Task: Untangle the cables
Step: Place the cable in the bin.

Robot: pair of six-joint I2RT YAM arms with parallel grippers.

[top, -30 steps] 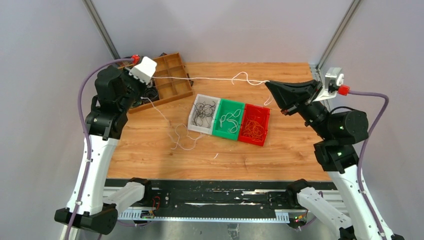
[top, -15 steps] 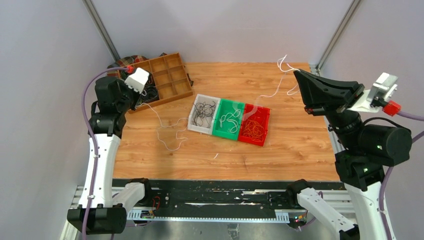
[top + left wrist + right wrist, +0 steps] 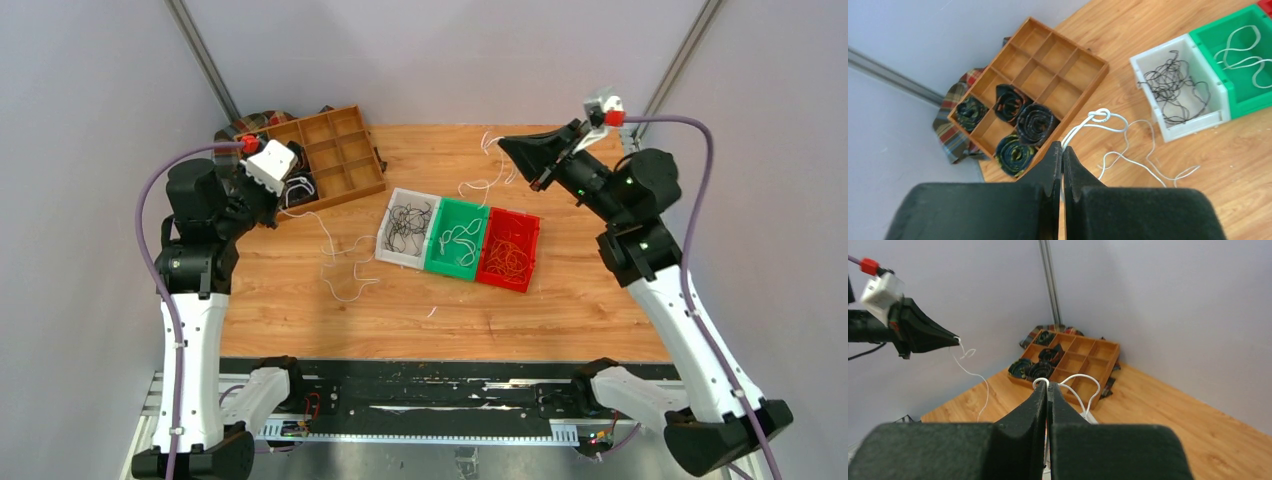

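white cables point(image 3: 1100, 116): thin, knotted, slack | left gripper point(image 3: 1062, 150), right gripper point(image 3: 1047, 385): each clenched on one | raised near table point(image 3: 560, 310) far edge

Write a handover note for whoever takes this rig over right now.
Left gripper: shut on a white cable, knotted just past its tips; the rest trails across the table.
Right gripper: shut on a white strand, held up over the far side; unclear whether it joins that cable.
Done: black cables in the white bin, white cables in the green bin, orange cables in the red bin.
Left to do: undo the knot; the held white probably goes in the green bin. A short white scrap lies near the bins.
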